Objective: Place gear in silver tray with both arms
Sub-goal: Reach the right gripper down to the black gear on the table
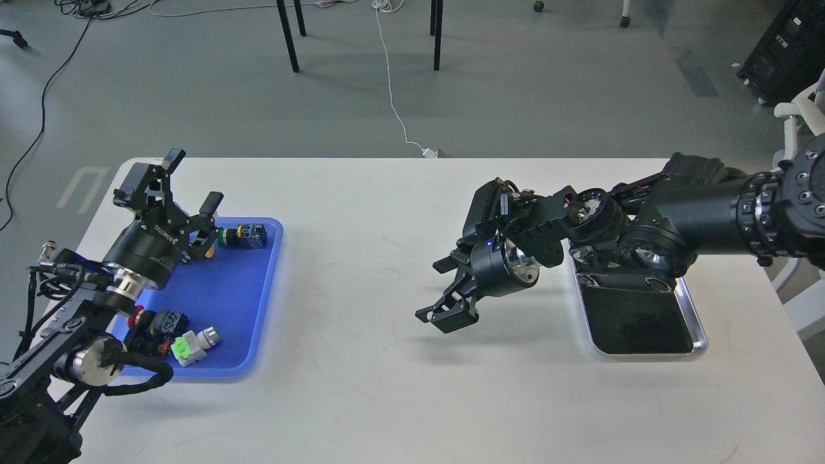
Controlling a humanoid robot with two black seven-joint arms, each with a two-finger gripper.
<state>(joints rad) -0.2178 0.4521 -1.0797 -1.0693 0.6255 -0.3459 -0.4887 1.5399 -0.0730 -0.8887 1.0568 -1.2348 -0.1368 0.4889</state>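
White rectangular surface (361, 386) on a grey floor; black chair legs (290, 38) and a white cable (393, 96) behind it.

Writing: white lettering on the left gripper's body, not safely readable.

Left gripper (190, 177): raised over the far end of the blue plastic tray (248, 303), pointing up and away; jaws apart, holding nothing.

Blue plastic tray contents: small switch-like parts in black, green, white and red, including a white and green part (193, 345).

Right gripper (445, 319): arm reaches in from the right, wrist bent down and left, over bare surface; jaws apart, holding nothing.

Rectangular shiny silver tray (699, 335): right side of the surface, far end hidden beneath the right arm; no gear can be made out anywhere in view.
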